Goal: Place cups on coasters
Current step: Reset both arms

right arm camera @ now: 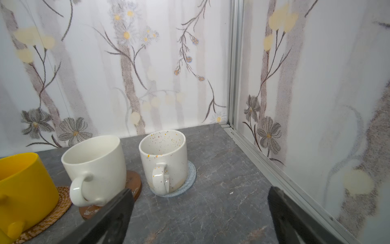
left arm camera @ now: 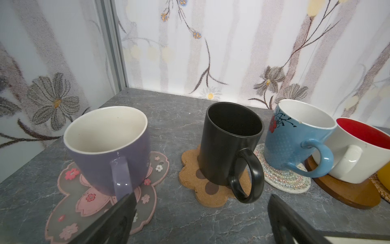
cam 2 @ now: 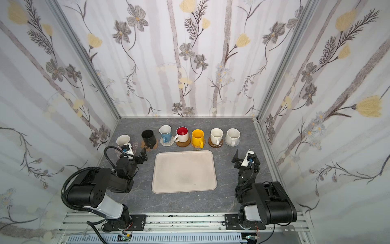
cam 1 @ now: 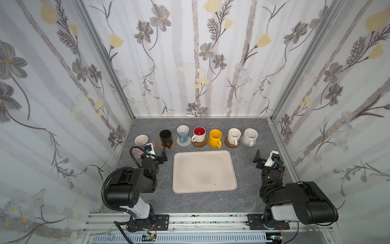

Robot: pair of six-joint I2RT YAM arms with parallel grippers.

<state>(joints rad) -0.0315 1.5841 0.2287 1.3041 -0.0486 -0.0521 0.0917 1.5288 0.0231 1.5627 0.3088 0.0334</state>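
Several cups stand in a row at the back, each on a coaster. The lavender cup [left arm camera: 105, 145] is on the pink blossom coaster [left arm camera: 101, 202], the black cup [left arm camera: 228, 139] on the brown paw [left arm camera: 209, 190], and the light blue cup [left arm camera: 295, 135] on the whitish woven mat [left arm camera: 282, 177]. The red-lined white cup [cam 1: 199, 134] is on a wooden disc [left arm camera: 346, 194]. The yellow cup [right arm camera: 23, 186] is on rattan [right arm camera: 57, 202], a cream cup [right arm camera: 97, 164] on a glossy brown disc [right arm camera: 133, 181], and a speckled cup [right arm camera: 163, 156] on grey knit [right arm camera: 190, 175]. My left gripper [left arm camera: 201, 213] and right gripper [right arm camera: 200, 211] hang open and empty in front of the row.
A large beige tray [cam 1: 175, 169] lies bare in the middle of the grey marbled table [cam 1: 244, 190], between the two arms. Flowered walls with metal corner posts close in the back and both sides. A metal rail runs along the front edge.
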